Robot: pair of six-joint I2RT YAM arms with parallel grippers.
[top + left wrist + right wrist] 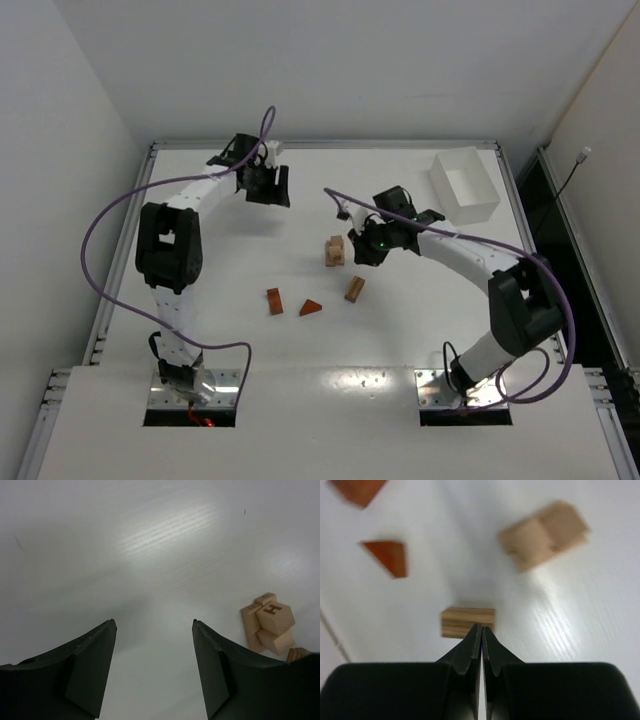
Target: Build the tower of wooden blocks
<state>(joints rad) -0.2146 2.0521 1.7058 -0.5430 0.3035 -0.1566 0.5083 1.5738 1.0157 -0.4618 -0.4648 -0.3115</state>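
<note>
Tan block [274, 616] stamped "H"; left gripper [154, 622] spread wide, empty; right gripper [481, 628] closed, seemingly empty.

The light tan wooden block stack [267, 625] is showing a dark printed H. The reddish-brown rectangular wooden brick [274, 301] and reddish-brown triangular wooden wedge [311, 308] are showing uniform colour. The single tan wooden brick [468, 622] is displaying dark grain stripes.

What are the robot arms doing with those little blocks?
They are building a block tower, only a short tan stack right now. The right arm is beside it, its fingers shut and empty, close to a loose tan block. The left arm hangs further back with its fingers open. A red brick and a wedge lie unused.
</note>
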